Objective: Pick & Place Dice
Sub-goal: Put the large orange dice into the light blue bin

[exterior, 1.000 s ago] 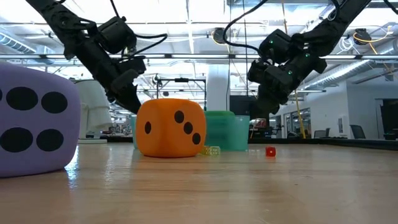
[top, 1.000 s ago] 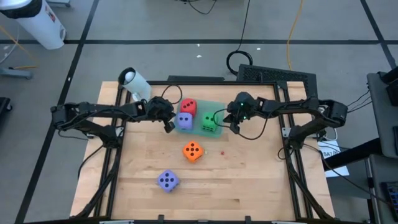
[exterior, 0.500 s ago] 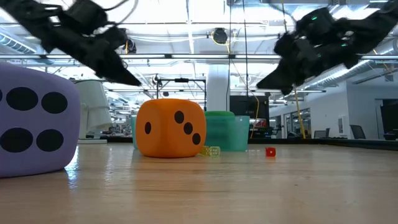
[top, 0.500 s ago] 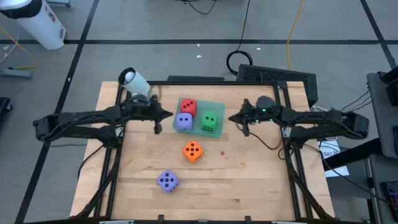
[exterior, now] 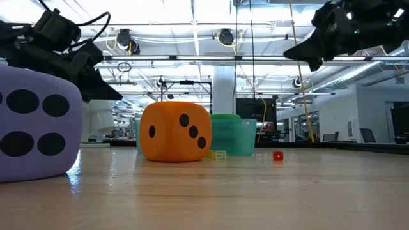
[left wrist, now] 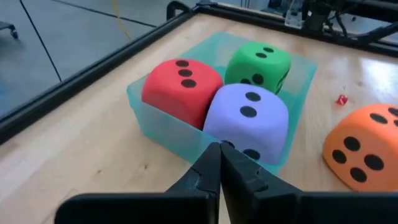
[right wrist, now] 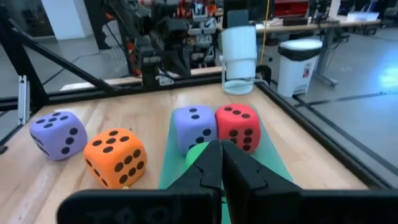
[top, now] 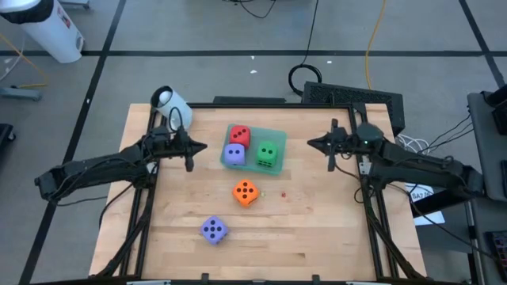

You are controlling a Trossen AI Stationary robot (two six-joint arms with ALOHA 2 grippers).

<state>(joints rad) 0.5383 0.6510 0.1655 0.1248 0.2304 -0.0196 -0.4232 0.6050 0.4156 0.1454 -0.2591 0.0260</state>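
Three dice sit in the teal tray (top: pixel 279 142): the red die (top: pixel 239 135), a lavender die (top: pixel 234 154) and the green die (top: pixel 268 154). The orange die (top: pixel 245 191) and the second lavender die (top: pixel 213 229) rest on the bare wood nearer the near edge. My left gripper (top: pixel 203 146) hovers to the left of the tray, shut and empty; its wrist view shows the shut fingertips (left wrist: pixel 219 147) pointing at the tray (left wrist: pixel 163 123). My right gripper (top: pixel 311 143) hovers to the right of the tray, shut too (right wrist: pixel 221 144).
A white cylinder (top: pixel 169 102) lies at the table's far left corner. A tiny red cube (top: pixel 283 193) lies right of the orange die. A dark frame (top: pixel 150 170) rims the table. Bare wood shows between the tray and each gripper.
Both arms have drawn back from the tray and risen: the left gripper toward the table's left edge, the right gripper toward its right edge. The dice and the tray have stayed where they were.
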